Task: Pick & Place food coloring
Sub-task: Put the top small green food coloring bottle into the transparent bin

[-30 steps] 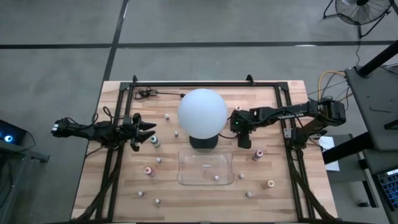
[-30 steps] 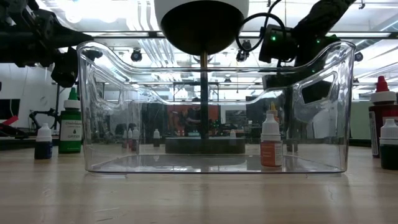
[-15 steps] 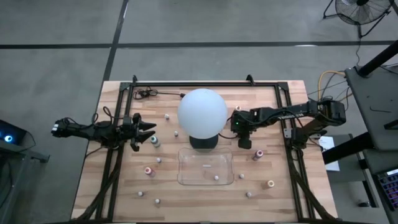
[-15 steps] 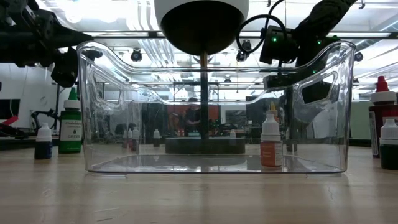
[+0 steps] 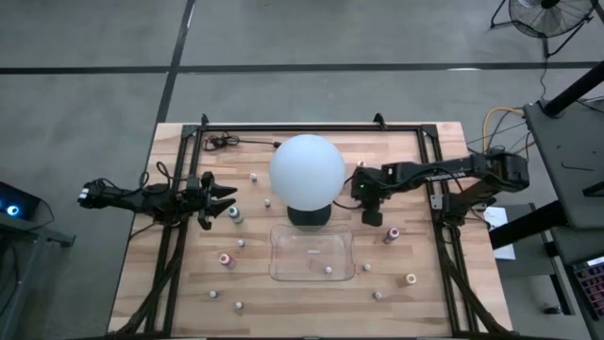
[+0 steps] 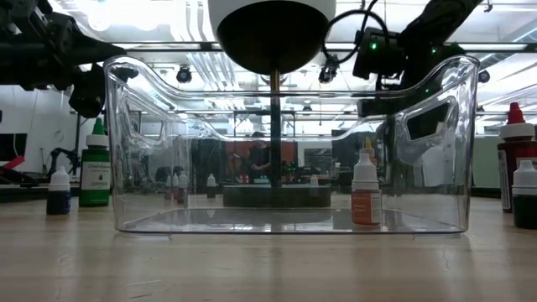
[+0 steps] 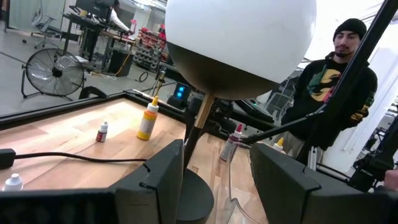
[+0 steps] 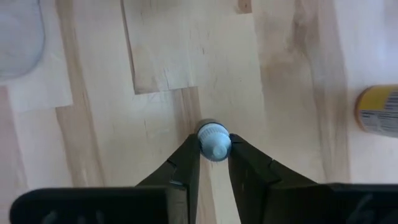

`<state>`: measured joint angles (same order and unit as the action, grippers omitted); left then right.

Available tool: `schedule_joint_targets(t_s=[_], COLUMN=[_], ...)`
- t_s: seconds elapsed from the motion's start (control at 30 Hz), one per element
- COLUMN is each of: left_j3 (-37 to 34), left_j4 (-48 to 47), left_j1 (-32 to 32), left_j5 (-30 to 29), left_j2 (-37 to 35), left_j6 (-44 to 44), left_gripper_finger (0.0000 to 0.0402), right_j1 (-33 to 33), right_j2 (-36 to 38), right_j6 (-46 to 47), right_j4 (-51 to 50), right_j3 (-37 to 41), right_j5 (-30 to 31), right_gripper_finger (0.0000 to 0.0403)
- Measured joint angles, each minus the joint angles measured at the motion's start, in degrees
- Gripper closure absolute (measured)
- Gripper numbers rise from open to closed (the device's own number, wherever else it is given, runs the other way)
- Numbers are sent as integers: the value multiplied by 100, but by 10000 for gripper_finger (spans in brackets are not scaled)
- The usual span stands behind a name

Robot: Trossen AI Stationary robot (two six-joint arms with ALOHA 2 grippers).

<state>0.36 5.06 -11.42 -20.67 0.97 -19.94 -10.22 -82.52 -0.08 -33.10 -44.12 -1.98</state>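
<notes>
Small food coloring bottles stand scattered upright on the wooden table [image 5: 189, 274]: a teal one [image 5: 235, 214], a pink one [image 5: 225, 259], an orange one [image 5: 411, 280], and several whitish ones. One small bottle [image 6: 366, 189] stands inside the clear tray [image 5: 312, 253]. My right gripper [image 5: 371, 216], just right of the white globe lamp [image 5: 307, 170], points down and is shut on a small bottle with a pale blue-white cap [image 8: 214, 142]. My left gripper [image 5: 226, 196] hovers level at the table's left side, open [image 7: 214, 180], holding nothing. My right gripper pinches the small bottle at its cap [image 8: 217, 148] between its two fingertips [image 8: 189, 158]. The fingers come from above, pointing steeply down. The bottle stands upright below them; the cap hides its body, and I cannot tell whether its base is on the wood.
The globe lamp's dark base [image 5: 309, 214] sits just behind the tray. A yellow-labelled bottle [image 8: 378, 111] lies close to my right gripper. A person in dark clothes [image 7: 336, 87] stands beyond the table. A black frame rail [image 5: 311, 127] runs along the table's far edge.
</notes>
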Motion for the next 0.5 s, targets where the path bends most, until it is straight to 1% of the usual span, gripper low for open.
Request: schedule_joint_targets(t_s=[0.13,0.33,0.5], left_j3=[0,0,0], left_j4=[0,2,0], left_j1=[1,2,0], left_j5=[1,0,0], left_j2=[0,0,0], left_j6=[0,0,0], left_gripper_finger=[241,241,241], right_j1=[67,264,459], right_j2=[305,836,1048], right_j6=[149,223,447], right_j4=[-222,-982,-1582], right_j3=[-3,-172,-438], right_j5=[0,41,61], right_gripper_finger=[343,343,344])
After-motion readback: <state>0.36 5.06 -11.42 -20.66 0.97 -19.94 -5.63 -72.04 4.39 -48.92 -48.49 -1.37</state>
